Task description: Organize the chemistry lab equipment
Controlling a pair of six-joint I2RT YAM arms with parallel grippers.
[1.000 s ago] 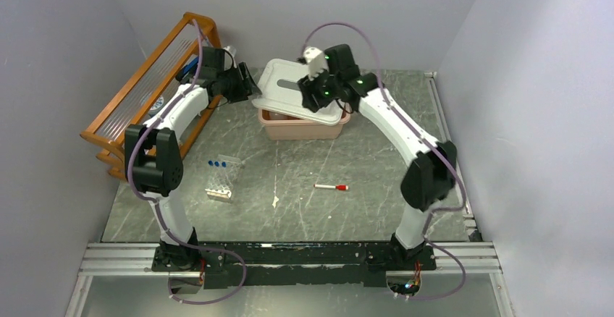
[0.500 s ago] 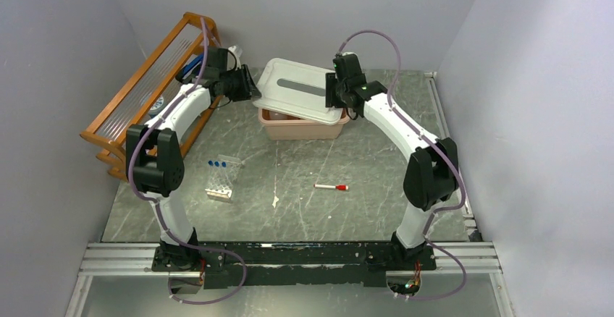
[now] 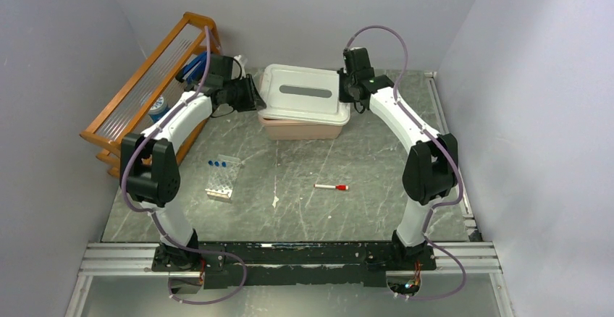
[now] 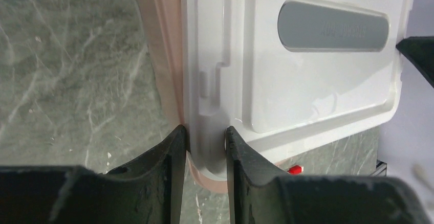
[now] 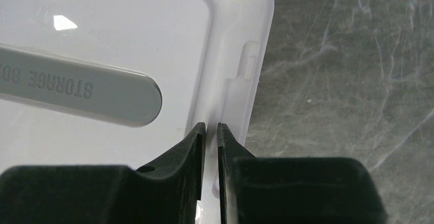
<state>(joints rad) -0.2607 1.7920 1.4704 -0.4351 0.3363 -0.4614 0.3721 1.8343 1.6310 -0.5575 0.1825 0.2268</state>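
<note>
Chemistry lab equipment lies out on the marbled table, well short of my claws; the clear tube rack with its blue-capped tubes stands toward the left; the red-capped white marker lies on its side near the middle; neither is touched. Both my claws are at the far end, on the white lid that sits askew on the pink storage box. My left claw is drawn in on the lid's left rim, one finger on top and the other at the outer edge, where the box's pink lip shows; my right claw is nearly closed, pinching the thin ridge at the lid's right rim. The wooden slatted rack stands against the left wall, apart from all this.

I judge the step in hand to be the handling of the lid, not yet the sorting; the lid is being seated, not taken off. The box has still to be closed; that calls for both claws to lower together and level, so the lid does not twist or drag the box along.
</note>
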